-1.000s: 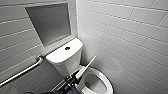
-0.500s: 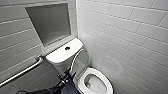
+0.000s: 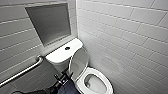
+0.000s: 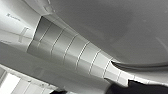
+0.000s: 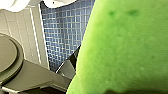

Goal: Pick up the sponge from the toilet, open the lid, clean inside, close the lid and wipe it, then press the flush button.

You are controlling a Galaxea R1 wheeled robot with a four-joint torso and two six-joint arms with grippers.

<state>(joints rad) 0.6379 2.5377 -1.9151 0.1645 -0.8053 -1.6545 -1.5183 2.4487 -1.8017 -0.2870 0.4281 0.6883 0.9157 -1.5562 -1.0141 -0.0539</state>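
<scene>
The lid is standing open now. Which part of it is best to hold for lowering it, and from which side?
Probably its free upper rim, coming from the left of the bowl. The lid stands nearly upright before the tank, with the tiled wall close on its other side.

The left arm (image 3: 40, 91) comes in low from the left, its gripper (image 3: 65, 76) lifted up at the raised lid's (image 3: 79, 62) edge. The right gripper (image 5: 130, 91) has the sponge (image 5: 120, 50) clamped close.
</scene>
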